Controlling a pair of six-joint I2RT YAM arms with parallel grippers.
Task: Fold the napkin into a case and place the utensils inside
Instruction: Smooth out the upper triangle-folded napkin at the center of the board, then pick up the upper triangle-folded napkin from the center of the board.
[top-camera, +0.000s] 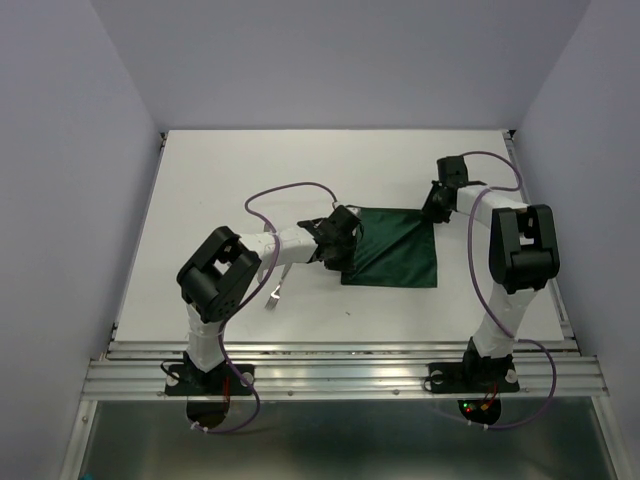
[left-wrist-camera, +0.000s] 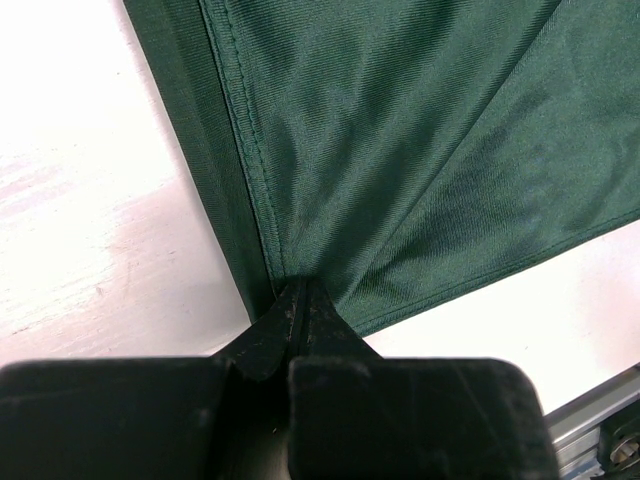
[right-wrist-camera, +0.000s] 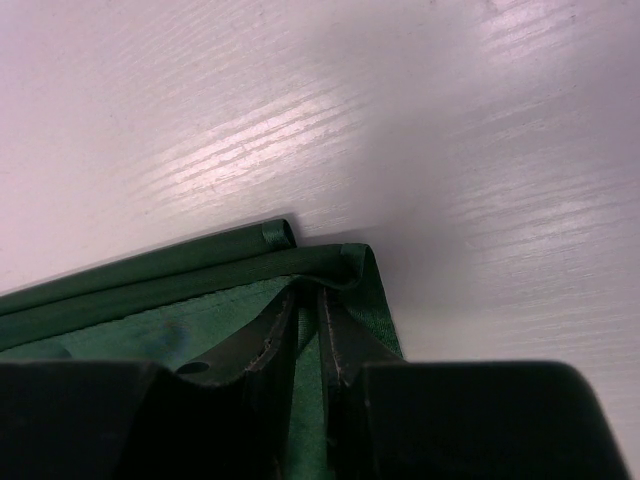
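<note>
the napkin lies on the desk a little right of centre, a dark green patch, roughly square, with a diagonal ridge running across it from its far right corner towards its left edge; from the right wrist view two hemmed edges lie stacked at that corner, so i judge it is doubled over at least once, though it is not yet a narrow pocket; the left tool is closed tight on the napkin's left edge, the cloth gathering into creases that fan out from its tips; the right tool is nipped on the far right corner, its jaws nearly together with only a layer of green cloth between them; the fabric looks pulled between the two grips, partly lifted off the desk; the utensils lie to the left of the napkin, apart from it, silver and partly hidden under the left arm, so i cannot tell knife from fork; by my reckoning the folding is in hand and not finished; shaping the case, then picking up both utensils and sliding them in, is all left to do
</note>
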